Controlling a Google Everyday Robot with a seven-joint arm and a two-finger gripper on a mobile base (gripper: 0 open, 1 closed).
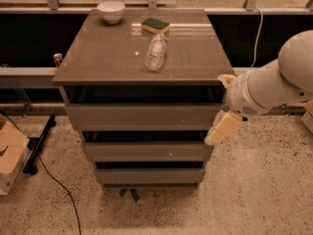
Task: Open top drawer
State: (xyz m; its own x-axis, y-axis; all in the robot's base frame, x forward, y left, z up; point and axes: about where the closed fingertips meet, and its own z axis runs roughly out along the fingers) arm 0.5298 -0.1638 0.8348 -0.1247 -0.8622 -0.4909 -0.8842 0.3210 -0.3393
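At the far left a brown cardboard box [9,153] sits on the speckled floor [254,195], with a black cable [58,185] trailing across the floor just beside it. A small red can [57,59] stands on the ledge behind the cabinet's left corner.

The grey-brown cabinet [107,58] fills the middle. On its flat top, a white round bowl [111,10] stands at the back left. To the right of it lies a yellow sponge with a green top [155,25], near the back edge. Just in front of the sponge, a clear plastic bottle [155,53] lies on its side, roughly centred.

Below the top are 3 stacked fronts. The top drawer [142,115], the widest and tallest plain grey-brown panel, sits directly under the tabletop with a dark band above it. Under it comes the shorter middle front [146,151], carrying a small white speck, then the narrowest bottom front [146,175]. A scrap of blue tape [129,194] lies on the floor at the cabinet's foot.

At the right end of the top drawer's front is the gripper [216,108]. Its 2 cream fingers [222,129] stand spread apart, one above the other, gripping nothing; the lower one overlaps the drawer's right corner. The white rounded arm [274,84] reaches in from the right edge. A white cord [257,33] hangs behind it.
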